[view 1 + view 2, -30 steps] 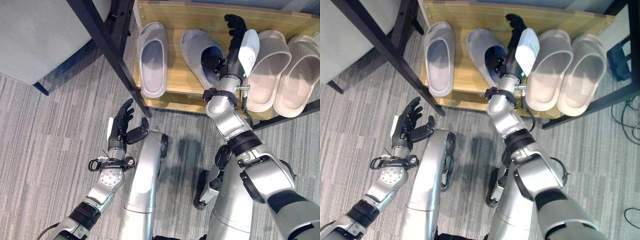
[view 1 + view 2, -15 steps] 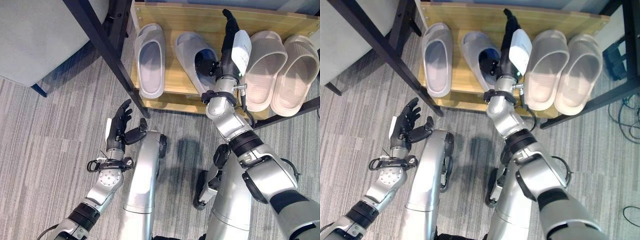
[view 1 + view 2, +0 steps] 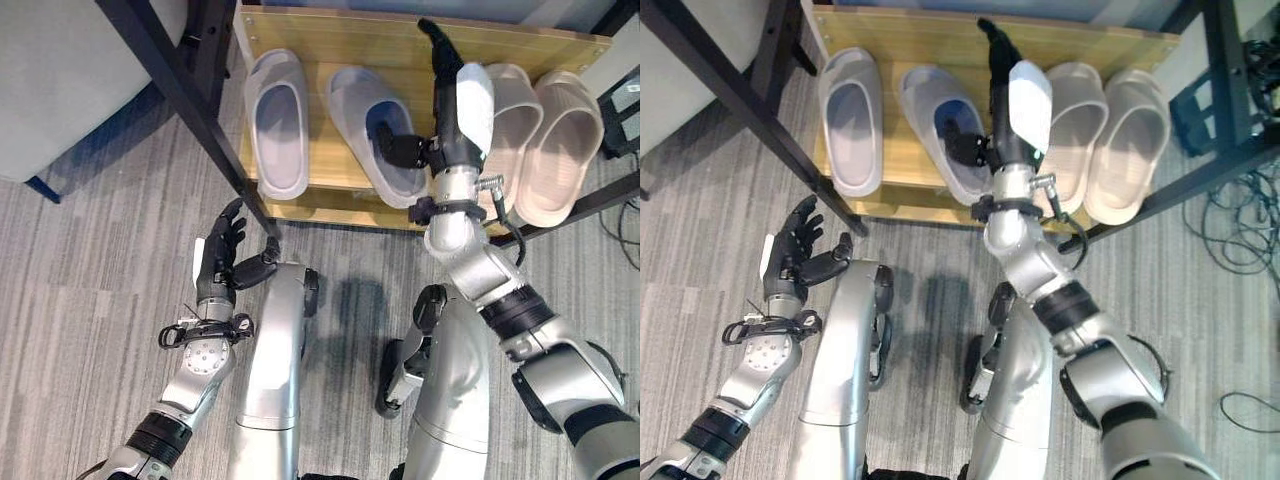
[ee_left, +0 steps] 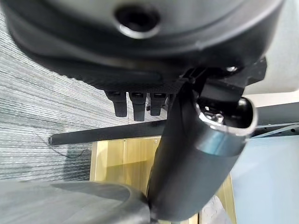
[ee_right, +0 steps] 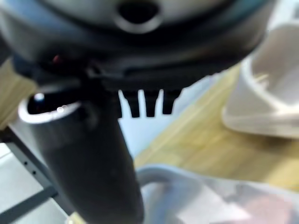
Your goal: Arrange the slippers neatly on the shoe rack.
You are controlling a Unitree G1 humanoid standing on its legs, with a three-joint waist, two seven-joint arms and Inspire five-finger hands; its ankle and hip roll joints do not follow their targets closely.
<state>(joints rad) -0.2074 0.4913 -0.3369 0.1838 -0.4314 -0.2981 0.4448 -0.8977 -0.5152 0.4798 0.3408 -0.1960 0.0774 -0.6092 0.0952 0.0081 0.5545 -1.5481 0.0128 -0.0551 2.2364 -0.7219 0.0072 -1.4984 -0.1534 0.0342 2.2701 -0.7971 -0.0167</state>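
on the low wooden shoe rack shelf [image 3: 330,30] lie 4 slippers: a pale grey foam slipper [image 3: 277,122] at the left end, a second pale grey foam slipper [image 3: 372,128] beside it that is skewed, its heel swung toward the robot's right, and 2 beige foam slippers [image 3: 562,145] side by side at the right end. the right hand [image 3: 452,90] reaches over the shelf between the skewed grey slipper and the nearer beige one, fingers straight and stretched toward the back of the rack, thumb [image 3: 398,150] standing out over the skewed slipper's heel opening; whether the thumb touches the foam i cannot tell. in the right wrist view the same fingers [image 5: 145,103] point out straight over the wooden shelf, with grey foam below them. the left hand [image 3: 222,256] hangs over the grey striped carpet [image 3: 90,300] just in front of the rack's dark metal leg [image 3: 190,100], fingers spread and relaxed, holding nothing. the step in hand looks like letting go of the skewed slipper, just set on the shelf, and drawing the hand back. to do it well, the hand should work low along the slipper's right edge and nudge the heel toward the robot's left with flat fingers, in small pushes, since light foam is likely to slide or spin easily on smooth wood. it should keep clear of the beige slipper next to it, and stop once the 2 grey heels line up at the shelf's front edge.
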